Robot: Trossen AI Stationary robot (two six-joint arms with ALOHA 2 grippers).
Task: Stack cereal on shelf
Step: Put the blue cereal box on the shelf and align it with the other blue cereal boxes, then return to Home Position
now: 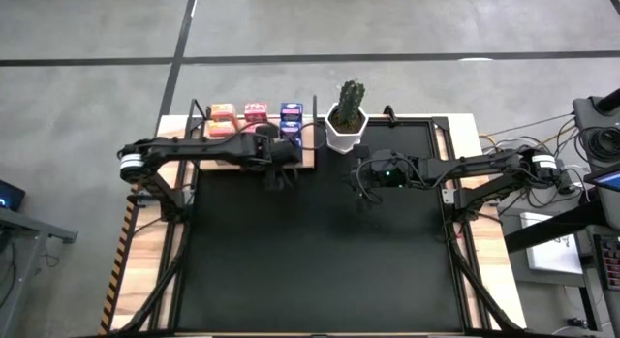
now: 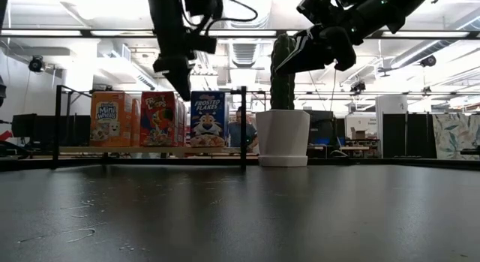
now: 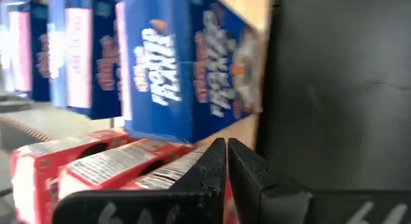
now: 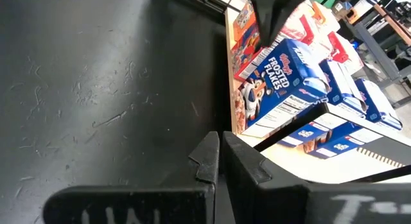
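1. As far as the pictures show, every cereal box in sight already stands on the shelf (image 1: 254, 156), the light-wood board with thin black posts at the far left of the bench (image 1: 320, 251)
2. From the low view they stand in three colour groups: orange boxes (image 2: 108, 118) at one end, pink-red boxes (image 2: 158, 118) in the middle, blue boxes (image 2: 208, 118) nearest the potted cactus (image 2: 283, 127)
3. The wrist views show several boxes one behind another in each group, so the full count looks plausible, though I cannot count all nine for certain
4. No box lies on the dark mat in any view, so nothing appears left to collect
5. The left pincer (image 1: 282, 164) hangs above the shelf's near edge beside the blue boxes, fingers pressed together and holding nothing
6. The right pincer (image 1: 363, 178) hovers over the mat just in front of the cactus pot, also pressed together and empty
7. My judgement: the stacking itself looks complete, and what remains is at most for both arms to draw clear of the shelf and the pot without brushing the blue row
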